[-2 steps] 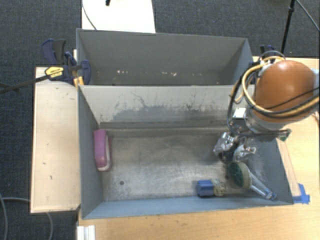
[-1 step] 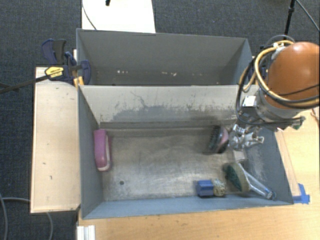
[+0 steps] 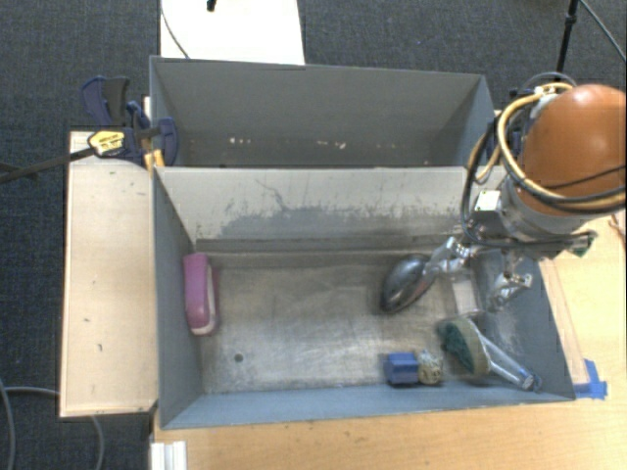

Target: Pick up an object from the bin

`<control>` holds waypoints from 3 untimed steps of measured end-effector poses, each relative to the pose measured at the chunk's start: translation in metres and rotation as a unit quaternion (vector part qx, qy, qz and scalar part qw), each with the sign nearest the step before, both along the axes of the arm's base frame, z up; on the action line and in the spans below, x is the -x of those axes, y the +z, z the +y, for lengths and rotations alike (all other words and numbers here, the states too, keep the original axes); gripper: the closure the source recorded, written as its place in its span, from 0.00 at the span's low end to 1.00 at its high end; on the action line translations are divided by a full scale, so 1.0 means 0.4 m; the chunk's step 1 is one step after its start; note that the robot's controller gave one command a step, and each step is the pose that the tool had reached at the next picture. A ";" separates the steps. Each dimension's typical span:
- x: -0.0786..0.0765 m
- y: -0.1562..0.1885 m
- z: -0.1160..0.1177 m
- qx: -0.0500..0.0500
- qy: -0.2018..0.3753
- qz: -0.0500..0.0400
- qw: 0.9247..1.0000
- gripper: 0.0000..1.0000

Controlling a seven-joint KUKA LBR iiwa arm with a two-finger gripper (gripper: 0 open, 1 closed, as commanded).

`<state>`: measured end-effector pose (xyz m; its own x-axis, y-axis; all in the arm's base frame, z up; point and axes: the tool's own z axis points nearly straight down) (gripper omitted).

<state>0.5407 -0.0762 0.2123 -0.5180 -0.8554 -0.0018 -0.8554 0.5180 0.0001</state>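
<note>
Hanging low in the bin [image 3: 294, 213], the jaws [image 3: 480, 274] are seen apart. The spoon [image 3: 404, 284] lies just left of them, handle at one tip, likely lined up for straddling — a brush [image 3: 470, 351] is close beside.

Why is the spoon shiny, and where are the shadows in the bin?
Camera view: the metal spoon reflects the light, pale along its edge, with a small dark shadow beside its bowl; the bin's grey floor has a soft sheen; the pink bar looks matte.
</note>
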 end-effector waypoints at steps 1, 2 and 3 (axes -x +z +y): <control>0.000 0.000 0.000 0.000 -0.003 0.001 1.000 1.00; 0.001 0.000 0.000 0.000 -0.004 0.001 1.000 0.00; -0.107 -0.314 0.042 -0.001 0.002 0.002 1.000 0.00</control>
<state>0.5836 -0.0596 0.0866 -0.5142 -0.8576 -0.0010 -0.8576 0.5142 0.0054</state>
